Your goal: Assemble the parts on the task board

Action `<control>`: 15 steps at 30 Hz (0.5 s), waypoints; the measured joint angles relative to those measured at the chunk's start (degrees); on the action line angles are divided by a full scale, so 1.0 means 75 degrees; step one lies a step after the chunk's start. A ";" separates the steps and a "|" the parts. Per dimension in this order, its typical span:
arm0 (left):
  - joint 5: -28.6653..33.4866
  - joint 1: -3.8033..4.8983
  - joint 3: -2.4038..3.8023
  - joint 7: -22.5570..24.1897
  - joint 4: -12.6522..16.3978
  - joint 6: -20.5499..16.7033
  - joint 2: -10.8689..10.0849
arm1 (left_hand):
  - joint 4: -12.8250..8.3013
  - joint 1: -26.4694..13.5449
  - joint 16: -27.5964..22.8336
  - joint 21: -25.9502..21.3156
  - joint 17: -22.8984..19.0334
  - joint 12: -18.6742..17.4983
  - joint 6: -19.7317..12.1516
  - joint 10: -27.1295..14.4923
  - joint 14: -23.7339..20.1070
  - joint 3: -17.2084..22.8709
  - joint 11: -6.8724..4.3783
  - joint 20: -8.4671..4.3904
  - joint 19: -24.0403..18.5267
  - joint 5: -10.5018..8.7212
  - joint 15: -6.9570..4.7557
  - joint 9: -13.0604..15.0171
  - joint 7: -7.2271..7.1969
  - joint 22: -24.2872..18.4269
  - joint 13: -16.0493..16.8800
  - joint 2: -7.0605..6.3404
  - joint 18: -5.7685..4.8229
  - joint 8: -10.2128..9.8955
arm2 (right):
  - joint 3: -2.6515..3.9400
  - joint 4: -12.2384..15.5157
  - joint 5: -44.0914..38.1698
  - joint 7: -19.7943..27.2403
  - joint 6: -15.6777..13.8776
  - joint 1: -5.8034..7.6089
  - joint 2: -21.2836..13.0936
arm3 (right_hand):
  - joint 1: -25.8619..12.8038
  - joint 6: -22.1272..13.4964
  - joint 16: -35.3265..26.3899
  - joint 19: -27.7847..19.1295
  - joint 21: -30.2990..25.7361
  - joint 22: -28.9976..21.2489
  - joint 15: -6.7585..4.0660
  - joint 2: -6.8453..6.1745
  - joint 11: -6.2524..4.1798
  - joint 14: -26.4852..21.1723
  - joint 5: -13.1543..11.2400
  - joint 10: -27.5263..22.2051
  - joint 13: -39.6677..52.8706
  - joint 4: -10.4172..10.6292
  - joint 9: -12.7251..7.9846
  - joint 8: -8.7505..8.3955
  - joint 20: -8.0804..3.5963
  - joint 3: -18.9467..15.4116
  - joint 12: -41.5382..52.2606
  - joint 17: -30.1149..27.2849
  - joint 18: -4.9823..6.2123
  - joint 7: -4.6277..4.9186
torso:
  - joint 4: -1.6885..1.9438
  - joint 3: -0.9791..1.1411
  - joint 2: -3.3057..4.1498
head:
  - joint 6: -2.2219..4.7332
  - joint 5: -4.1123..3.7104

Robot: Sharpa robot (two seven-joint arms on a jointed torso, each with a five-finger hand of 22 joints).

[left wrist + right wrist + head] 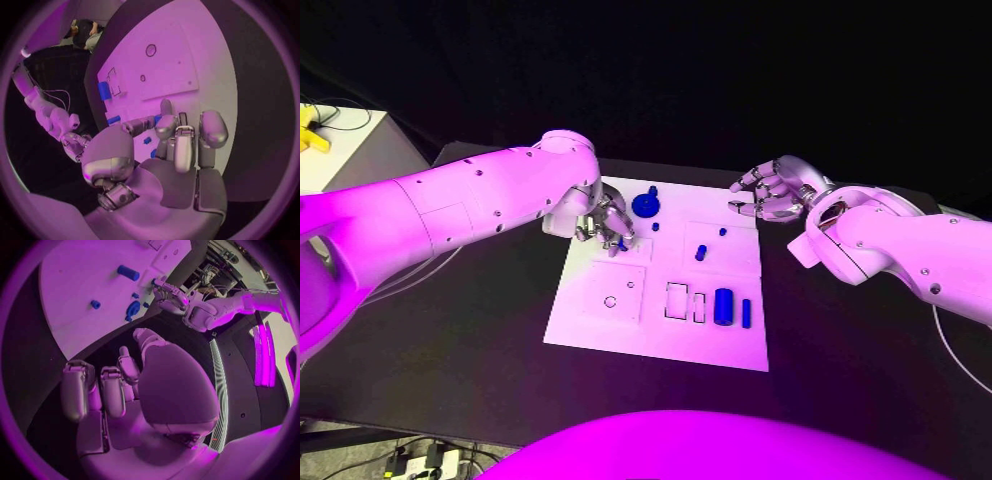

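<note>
While cables trail nearby (343, 120), white cabinet (351, 150).

A black desk (473, 370) fills the foreground, and beyond its far edge the room falls away into darkness. At the far left stands a pale side table (351, 150) with a yellow object (312, 130) and cables on it. More cables (423, 462) lie on the floor below the desk's near left corner.

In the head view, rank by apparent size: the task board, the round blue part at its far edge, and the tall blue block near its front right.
1. task board
2. tall blue block
3. round blue part; close to the block, so this order is unsure.
</note>
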 measured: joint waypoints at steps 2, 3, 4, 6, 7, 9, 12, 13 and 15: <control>0.0000 -0.0004 -0.0001 0.0022 0.0015 -0.0015 -0.0017 | -0.0008 0.0000 0.0000 0.0002 0.0000 0.0000 0.0000 0.0012 0.0000 -0.0008 -0.0011 0.0000 0.0000 0.0023 0.0000 0.0000 0.0000 0.0034 0.0000 0.0000 0.0000 0.0000 | 0.0000 0.0000 0.0000 0.0000 0.0001 0.0000 -0.0003 | 0.0000 0.0000 0.0000 0.0000 0.0000 0.0000 0.0000 0.0000 0.0000 0.0000 0.0000 0.0000 0.0000 -0.0002 0.0000 0.0000 0.0000 0.0002 0.0000 0.0000 -0.0001 0.0000 | 0.0001 -0.0001 0.0000 | 0.0000 -0.0001; 0.0000 -0.0005 -0.0002 0.0029 0.0024 -0.0023 -0.0026 | -0.0008 0.0000 0.0000 0.0002 0.0000 0.0000 0.0000 0.0012 0.0000 -0.0008 -0.0011 0.0000 0.0000 0.0023 0.0000 0.0000 0.0000 0.0037 0.0001 0.0000 0.0000 0.0000 | 0.0000 0.0000 0.0000 0.0000 0.0002 0.0000 -0.0003 | 0.0000 0.0000 0.0000 0.0000 0.0000 0.0000 0.0000 0.0000 0.0000 0.0000 0.0000 0.0000 0.0000 -0.0002 0.0000 0.0000 0.0000 0.0002 0.0000 0.0000 0.0000 0.0000 | 0.0001 -0.0001 0.0000 | 0.0000 -0.0001; 0.0000 -0.0006 -0.0002 0.0035 0.0036 -0.0032 -0.0036 | -0.0009 0.0000 0.0000 0.0002 0.0000 0.0000 0.0000 0.0012 0.0000 -0.0008 -0.0011 0.0000 0.0000 0.0023 0.0000 0.0000 0.0000 0.0046 0.0010 0.0000 0.0000 0.0000 | 0.0000 0.0000 0.0000 0.0000 0.0002 0.0000 -0.0004 | 0.0000 0.0000 0.0000 0.0000 0.0000 -0.0001 0.0000 0.0000 0.0000 0.0000 0.0000 0.0000 0.0000 -0.0002 0.0000 0.0000 0.0000 0.0002 0.0000 0.0000 0.0000 0.0000 | 0.0001 -0.0001 0.0000 | 0.0000 -0.0001; 0.0000 -0.0010 -0.0003 0.0049 0.0058 -0.0056 -0.0056 | -0.0009 0.0000 0.0000 0.0037 0.0000 0.0000 0.0001 0.0012 0.0000 -0.0009 -0.0010 0.0000 0.0055 0.0023 0.0000 -0.0005 0.0001 0.0070 0.0011 0.0000 0.0000 0.0000 | 0.0000 0.0000 0.0000 0.0000 0.0004 0.0000 -0.0005 | 0.0000 0.0000 0.0000 0.0000 0.0000 -0.0001 0.0000 0.0000 0.0000 0.0000 0.0000 0.0000 0.0000 -0.0002 0.0000 0.0000 0.0000 0.0002 0.0000 0.0000 0.0000 0.0000 | 0.0001 -0.0002 0.0000 | 0.0000 0.0003; 0.0000 -0.0011 -0.0004 0.0054 0.0066 -0.0068 -0.0063 | -0.0009 0.0000 0.0000 0.0037 0.0000 0.0000 0.0001 0.0012 0.0000 -0.0009 -0.0010 0.0000 0.0055 0.0023 0.0000 -0.0009 0.0001 0.0080 0.0023 0.0000 0.0000 0.0000 | 0.0000 0.0000 0.0000 0.0000 0.0005 0.0000 -0.0005 | 0.0000 0.0000 0.0000 0.0000 0.0000 -0.0001 0.0000 0.0000 0.0000 0.0000 0.0000 0.0000 0.0000 -0.0002 0.0000 0.0000 0.0000 0.0002 0.0000 0.0000 0.0000 0.0000 | 0.0001 -0.0002 0.0000 | 0.0000 0.0004; 0.0002 -0.0014 -0.0004 0.0064 0.0078 -0.0091 -0.0076 | -0.0009 0.0000 0.0000 0.0038 0.0000 0.0000 0.0001 0.0013 0.0000 -0.0009 -0.0009 0.0000 0.0055 0.0023 0.0000 -0.0009 0.0001 0.0082 0.0033 0.0000 0.0000 0.0000 | 0.0000 0.0000 0.0000 0.0000 0.0007 0.0000 -0.0005 | 0.0000 0.0001 0.0000 0.0000 0.0000 -0.0001 0.0000 0.0000 -0.0001 0.0000 0.0010 -0.0001 -0.0003 0.0001 0.0000 0.0000 0.0000 0.0005 0.0000 0.0000 0.0000 0.0000 | 0.0001 -0.0002 0.0001 | 0.0000 0.0007; 0.0013 -0.0015 -0.0005 0.0071 0.0082 -0.0114 -0.0083 | -0.0009 0.0000 0.0000 0.0037 0.0000 0.0000 0.0001 0.0023 0.0000 -0.0009 0.0002 0.0000 0.0055 0.0023 0.0000 -0.0010 0.0002 0.0094 0.0037 0.0000 0.0000 0.0000 | 0.0000 0.0000 0.0000 0.0000 0.0009 0.0000 -0.0005 | 0.0000 0.0001 0.0000 0.0000 0.0000 -0.0001 0.0000 0.0000 -0.0027 0.0000 0.0029 -0.0027 -0.0011 0.0030 0.0000 0.0000 0.0000 0.0033 0.0000 0.0000 0.0000 -0.0001 | -0.0002 -0.0002 0.0004 | 0.0000 0.0009; 0.0016 -0.0015 -0.0005 0.0071 0.0082 -0.0119 -0.0083 | -0.0009 0.0000 0.0000 0.0037 0.0000 0.0000 0.0002 0.0023 0.0000 -0.0008 0.0002 0.0000 0.0055 0.0023 0.0000 -0.0013 0.0002 0.0097 0.0037 0.0000 0.0000 0.0000 | 0.0000 0.0000 0.0000 0.0000 0.0010 0.0000 -0.0006 | 0.0000 0.0001 0.0000 0.0000 0.0000 -0.0001 0.0000 0.0000 -0.0027 0.0000 0.0029 -0.0027 -0.0011 0.0030 0.0000 0.0000 0.0000 0.0033 0.0000 0.0000 -0.0001 -0.0001 | -0.0003 -0.0002 0.0005 | 0.0000 0.0010; 0.0026 -0.0015 -0.0005 0.0071 0.0074 -0.0125 -0.0080 | -0.0005 0.0000 0.0000 0.0037 0.0000 0.0000 0.0002 0.0024 0.0000 -0.0005 0.0002 0.0000 0.0055 0.0023 0.0000 -0.0025 0.0002 0.0099 0.0037 0.0000 0.0000 0.0000 | 0.0000 0.0000 0.0000 0.0000 0.0011 0.0000 -0.0006 | 0.0000 0.0001 0.0000 0.0000 0.0000 -0.0002 0.0000 0.0000 -0.0027 0.0000 0.0029 -0.0027 -0.0011 0.0030 0.0000 0.0000 0.0000 0.0033 0.0000 0.0000 0.0000 -0.0001 | -0.0002 -0.0001 0.0007 | 0.0000 0.0010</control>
